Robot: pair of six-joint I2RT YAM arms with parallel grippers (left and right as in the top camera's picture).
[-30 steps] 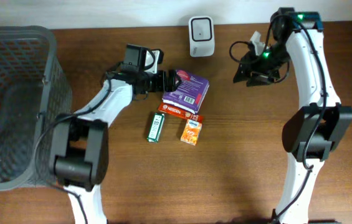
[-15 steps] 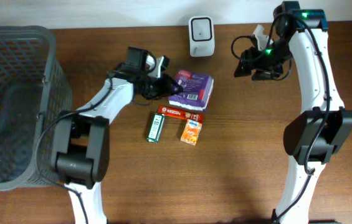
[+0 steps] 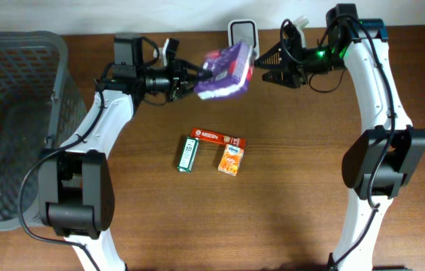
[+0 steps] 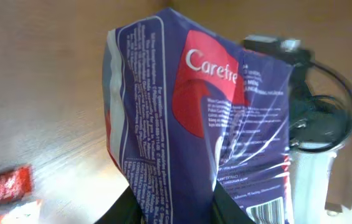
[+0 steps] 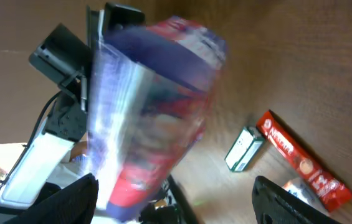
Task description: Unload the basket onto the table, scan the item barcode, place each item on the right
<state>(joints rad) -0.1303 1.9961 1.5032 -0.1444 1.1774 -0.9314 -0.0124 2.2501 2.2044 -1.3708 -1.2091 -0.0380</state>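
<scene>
The pack [image 3: 226, 69] is now off the counter [image 3: 287, 188], up just in front of the one scanner [image 3: 242, 28] and clenched in my left fingers [image 4: 123, 213]. Just right of the pack, my right fingers [image 5: 278, 202] are spread, holding nothing. Below the scanner lie three boxes: a green box [image 3: 188, 153], a red box [image 3: 217, 136] and an orange box [image 3: 231, 160]. One basket [image 3: 65, 68] sits far left, with open counter right of the boxes.

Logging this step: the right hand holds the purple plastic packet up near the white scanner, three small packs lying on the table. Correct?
No: the left hand holds the purple plastic packet up near the white scanner, as the overhead view shows; the right hand is open beside it.
</scene>
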